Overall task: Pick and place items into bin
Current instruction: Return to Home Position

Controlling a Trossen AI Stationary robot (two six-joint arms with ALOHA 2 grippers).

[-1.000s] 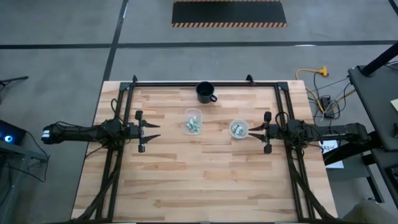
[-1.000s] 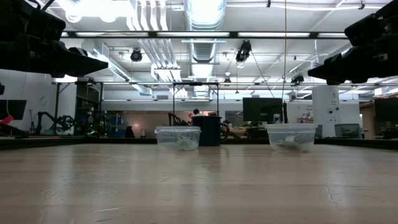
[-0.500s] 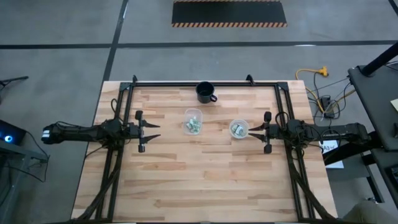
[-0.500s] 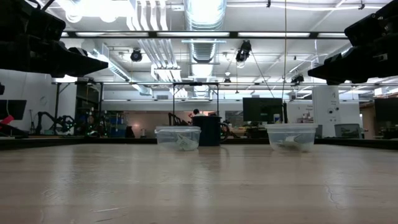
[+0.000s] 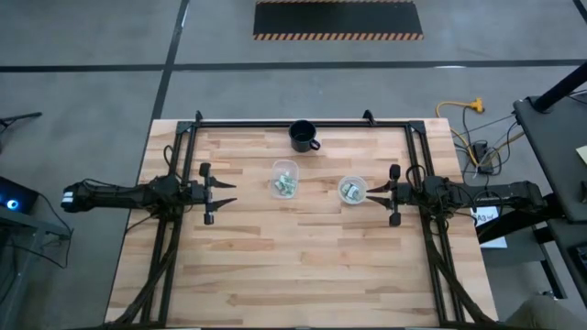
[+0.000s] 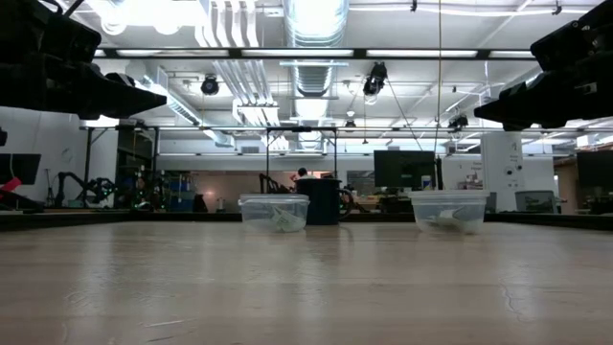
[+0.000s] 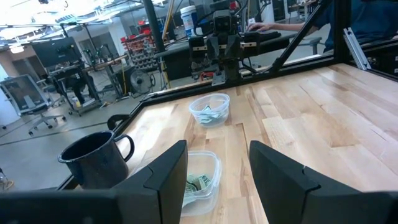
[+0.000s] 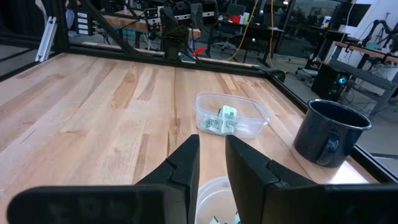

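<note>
High view shows all packets [image 5: 287,185] inside the left bin [image 5: 275,169] and right bin [image 5: 362,184], none loose on the surface [image 5: 293,266]. My left jaws stand wide, right jaws narrow, both empty. Sorting seems done; both arms are parked.

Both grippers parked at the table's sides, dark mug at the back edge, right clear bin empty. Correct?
No: the right clear bin holds packets, as the high view shows. Rest stands: left gripper and right gripper parked at the table's sides, dark mug at the back edge.
</note>
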